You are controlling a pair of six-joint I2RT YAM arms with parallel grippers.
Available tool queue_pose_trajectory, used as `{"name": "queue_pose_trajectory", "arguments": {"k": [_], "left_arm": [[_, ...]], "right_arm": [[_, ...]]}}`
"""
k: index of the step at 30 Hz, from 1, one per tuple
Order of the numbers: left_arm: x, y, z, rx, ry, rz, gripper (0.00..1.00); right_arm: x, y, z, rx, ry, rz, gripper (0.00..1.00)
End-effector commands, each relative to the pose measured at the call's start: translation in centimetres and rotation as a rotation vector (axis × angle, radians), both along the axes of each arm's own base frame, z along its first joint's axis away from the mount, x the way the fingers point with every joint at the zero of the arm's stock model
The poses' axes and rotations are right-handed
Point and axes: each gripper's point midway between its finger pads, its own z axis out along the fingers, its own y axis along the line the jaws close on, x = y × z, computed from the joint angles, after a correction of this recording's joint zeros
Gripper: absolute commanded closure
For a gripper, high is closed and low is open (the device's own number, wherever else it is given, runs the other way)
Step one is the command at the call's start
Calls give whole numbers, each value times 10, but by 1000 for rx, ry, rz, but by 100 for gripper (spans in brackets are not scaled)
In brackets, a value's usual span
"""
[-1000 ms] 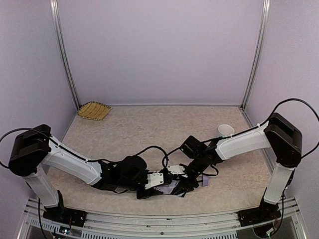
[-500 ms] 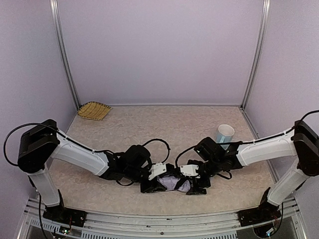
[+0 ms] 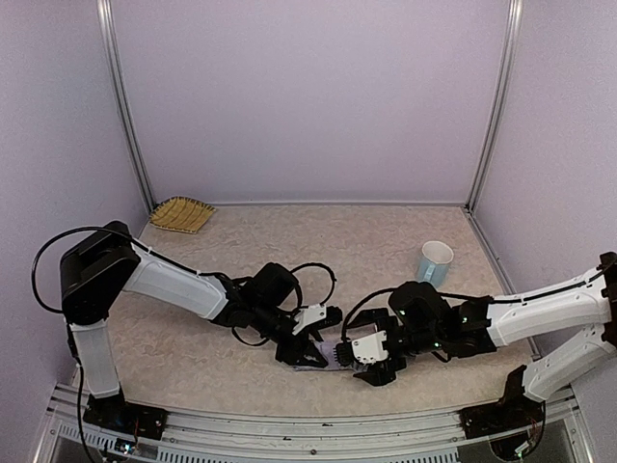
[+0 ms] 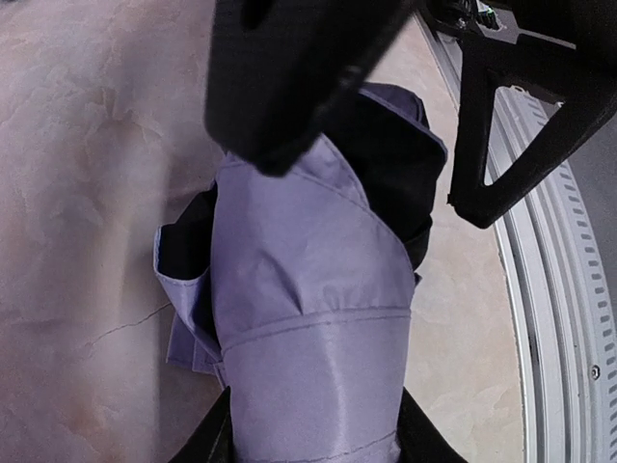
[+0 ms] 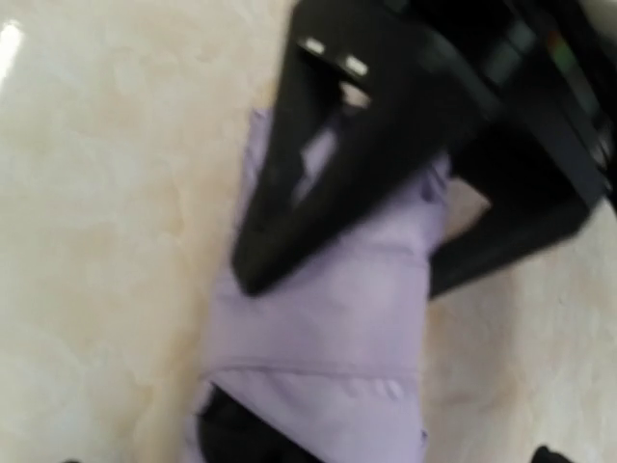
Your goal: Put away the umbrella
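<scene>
The umbrella (image 3: 324,356) lies folded on the table near the front edge, lavender fabric with black underside showing. In the left wrist view its fabric bundle (image 4: 308,318) runs up from between my left fingers (image 4: 207,446), which press it from both sides. My left gripper (image 3: 307,340) is shut on it. My right gripper (image 3: 359,349) faces it from the right, open, its black fingers (image 4: 501,125) straddling the far end of the bundle. The right wrist view is blurred and shows the umbrella (image 5: 328,318) with the left gripper over it.
A light-blue cup (image 3: 434,260) stands at the right, behind the right arm. A woven yellow basket (image 3: 181,213) sits in the back left corner. The metal frame rail (image 4: 559,289) runs close along the table's front edge. Black cables loop beside both wrists.
My right gripper has opened wide and its arm has risen a little and swung right, uncovering the cup. My left arm has stretched toward the centre, still gripping the umbrella.
</scene>
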Motion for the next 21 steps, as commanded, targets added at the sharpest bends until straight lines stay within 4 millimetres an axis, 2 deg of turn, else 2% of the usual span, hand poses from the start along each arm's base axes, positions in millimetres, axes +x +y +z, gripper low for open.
{"name": "queue_pose_trajectory", "arguments": {"k": [1,3,6,10,14,16,17,21], "left_arm": [[-12,56,-72,320,155,75,93],[-13,56,-71,313,165,67,93],[-16,56,-70,305,173,44,93],[-17,55,-73,314,187,32,93],[-21,54,-71,306,197,12,94],[-23,55,-71,305,203,-1,94],[-23,55,-71,305,205,-5,94],[-25,54,-70,299,213,-24,93]], "right_arm": [[-6,1,10,14,-40,27,0],[-7,-1,6,28,-58,35,0],[3,11,4,51,-131,50,0],[25,28,-17,-6,-151,38,0],[35,28,-35,-49,-135,35,4],[32,27,-46,-81,-94,53,13],[29,26,-50,-94,-77,61,21],[26,24,-56,-109,-42,61,60]]}}
